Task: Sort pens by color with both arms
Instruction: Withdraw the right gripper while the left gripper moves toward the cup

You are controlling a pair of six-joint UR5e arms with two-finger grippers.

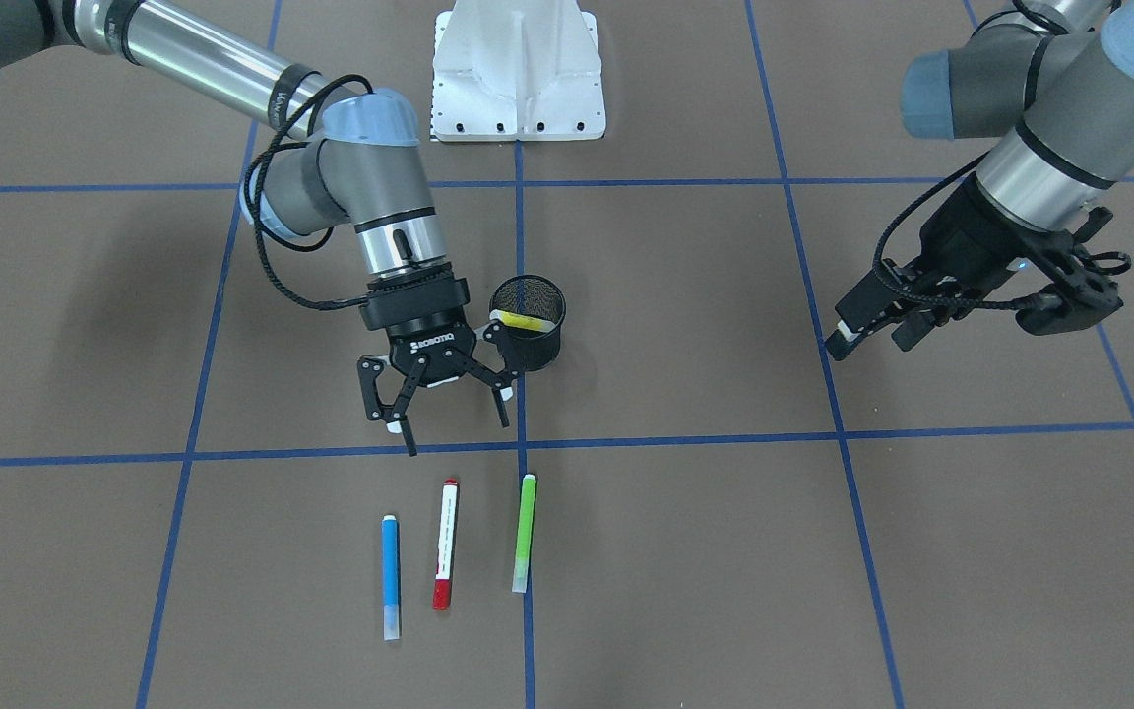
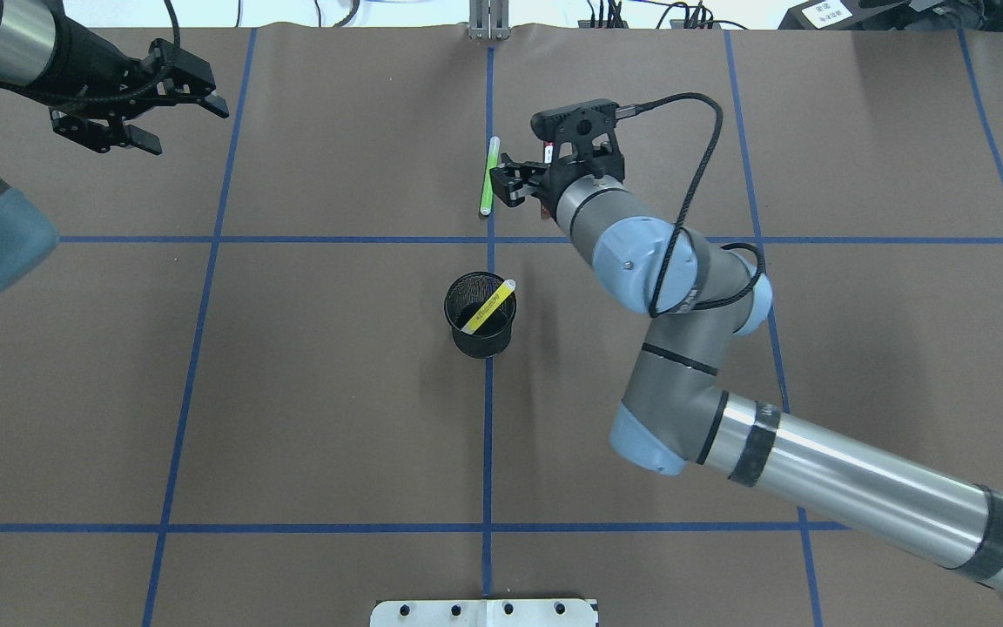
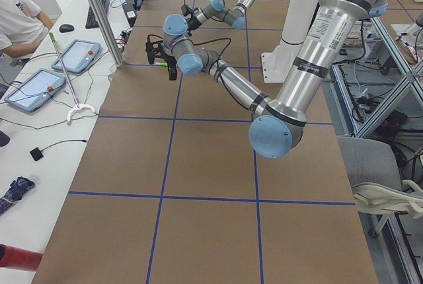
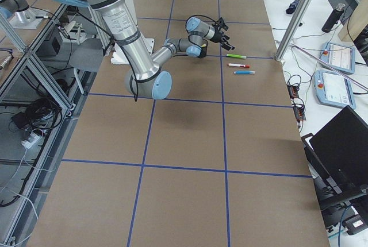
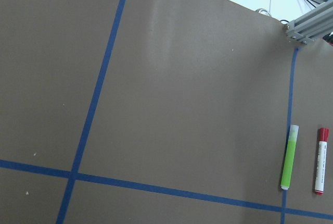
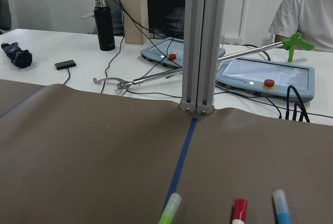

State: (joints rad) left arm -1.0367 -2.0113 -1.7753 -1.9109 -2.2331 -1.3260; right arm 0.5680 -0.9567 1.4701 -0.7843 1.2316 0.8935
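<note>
Centrally, slim blue pen [image 1: 391, 576], red-capped pen [image 1: 445, 556], lime pen [image 1: 525, 532]: six o'clock of spread right gripper [image 1: 459, 433]; wire-mesh cup [image 1: 539, 350] holds yellow pen [image 1: 526, 320]; left gripper [image 2: 188, 126] spread.

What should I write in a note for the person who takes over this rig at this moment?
Right gripper: open, empty, above the table near the loose pens.
Left gripper: open, empty, far off to its own side.
Yellow pen: in the black cup.
Blue pen, red pen, green pen: flat on the table, side by side, not touching.
Done: yellow pen. Left: the other three; only one cup is in view.
</note>
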